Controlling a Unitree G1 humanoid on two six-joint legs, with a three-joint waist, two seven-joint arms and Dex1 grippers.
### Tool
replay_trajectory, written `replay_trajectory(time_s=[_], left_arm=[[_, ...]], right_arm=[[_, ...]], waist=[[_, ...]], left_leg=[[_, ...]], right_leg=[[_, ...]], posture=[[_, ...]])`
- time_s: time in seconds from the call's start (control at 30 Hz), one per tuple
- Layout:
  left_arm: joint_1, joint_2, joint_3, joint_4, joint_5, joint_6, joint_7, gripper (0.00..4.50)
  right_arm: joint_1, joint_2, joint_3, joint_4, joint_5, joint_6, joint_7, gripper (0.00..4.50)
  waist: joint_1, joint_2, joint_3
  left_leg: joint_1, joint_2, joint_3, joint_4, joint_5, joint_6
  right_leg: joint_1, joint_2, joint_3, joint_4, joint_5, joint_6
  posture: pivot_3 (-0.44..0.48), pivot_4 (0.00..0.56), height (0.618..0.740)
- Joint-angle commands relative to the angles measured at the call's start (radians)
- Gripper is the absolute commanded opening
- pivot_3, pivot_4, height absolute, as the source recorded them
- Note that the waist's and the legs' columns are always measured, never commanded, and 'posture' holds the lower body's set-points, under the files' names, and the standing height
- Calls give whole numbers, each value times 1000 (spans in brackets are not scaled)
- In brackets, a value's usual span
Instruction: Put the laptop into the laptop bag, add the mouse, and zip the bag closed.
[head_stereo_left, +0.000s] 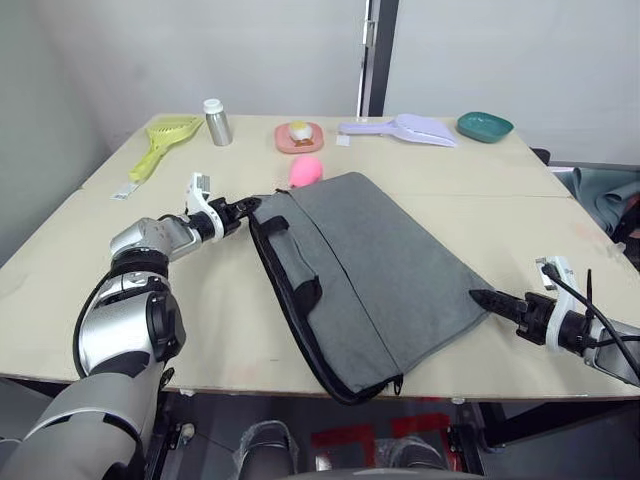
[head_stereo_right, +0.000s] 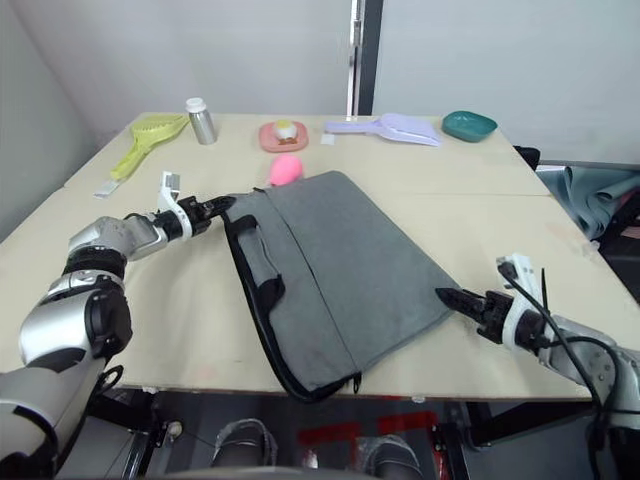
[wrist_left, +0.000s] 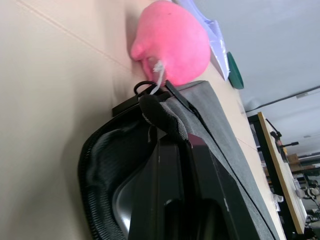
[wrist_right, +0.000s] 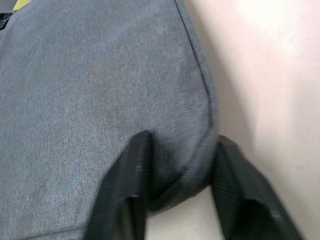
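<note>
**Zipper corner at my left gripper; right gripper pinning the opposite corner**

The laptop bag (head_stereo_left: 375, 275) lies flat on the table (head_stereo_left: 200, 330), its long axis running diagonally from the far left corner down to the near right. I see neither laptop nor mouse outside it.

My left gripper (head_stereo_left: 243, 208) is at the far left corner, where the black zipper edge begins. In the left wrist view its fingers (wrist_left: 175, 195) sit against that corner, just short of the zipper pull ring (wrist_left: 145, 89); I cannot tell how far apart they are or whether they hold anything.

My right gripper (head_stereo_left: 490, 300) is at the opposite corner, pincer parted just enough to straddle and pinch the fabric.

The zipper track runs from the left gripper toward me, so I judge the left arm the one to pull. The pink plush (head_stereo_left: 306, 170) touches that corner.
</note>
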Motion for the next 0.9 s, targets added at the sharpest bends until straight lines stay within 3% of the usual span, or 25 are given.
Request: replay_trajectory(time_s=[0.03, 0.07, 0.27, 0.47, 0.6, 0.77, 0.9], left_arm=[[11, 10, -7, -80, -35, 36, -24, 0], [59, 21, -33, -181, -46, 90, -41, 0], [346, 55, -60, -682, -165, 338, -29, 0], [541, 34, 20, -968, -262, 479, 63, 0], [597, 24, 59, -1036, -295, 512, 109, 0], [634, 28, 66, -1045, -315, 508, 133, 0], [639, 35, 55, -1007, -310, 473, 127, 0]], right_arm=[[-36, -10, 7, 5, -11, -2, 18, 332], [-125, -30, 66, 44, -70, -19, 20, 68], [-609, -10, 379, 344, -377, -90, 25, 68], [-958, 142, 549, 811, -641, -332, 90, 68], [-1085, 184, 538, 1073, -732, -456, 94, 68], [-1151, 161, 487, 1165, -720, -415, 234, 1900], [-1082, 55, 467, 998, -694, -275, 352, 3288]], waist=[[-1, 0, 0], [-8, 0, 0], [-51, 2, 1], [-48, 2, 0], [-37, 1, 0], [-24, 1, 0], [-20, 1, 0]], left_leg=[[0, 0, 0, 0, 0, 0], [0, 0, 0, 0, 0, 0], [0, 1, 4, 1, 3, -5], [-7, 2, 6, 3, 5, -2], [-9, 1, 4, 3, 5, 5], [-9, 1, 4, 5, 3, 8], [-10, 1, 4, 5, 5, 10]], right_leg=[[0, 0, 0, 0, 0, 0], [0, 0, 0, 0, 0, 0], [-5, 1, 2, 6, 1, -2], [-13, 2, 2, 8, -1, -6], [-15, 1, 0, 9, -1, -8], [-15, 1, 0, 9, -1, -10], [-16, 1, -1, 10, -1, -10]], posture=[[0, 150, 740], [0, 150, 740], [0, 150, 740], [0, 150, 740], [0, 150, 740], [0, 150, 740], [0, 150, 740]])
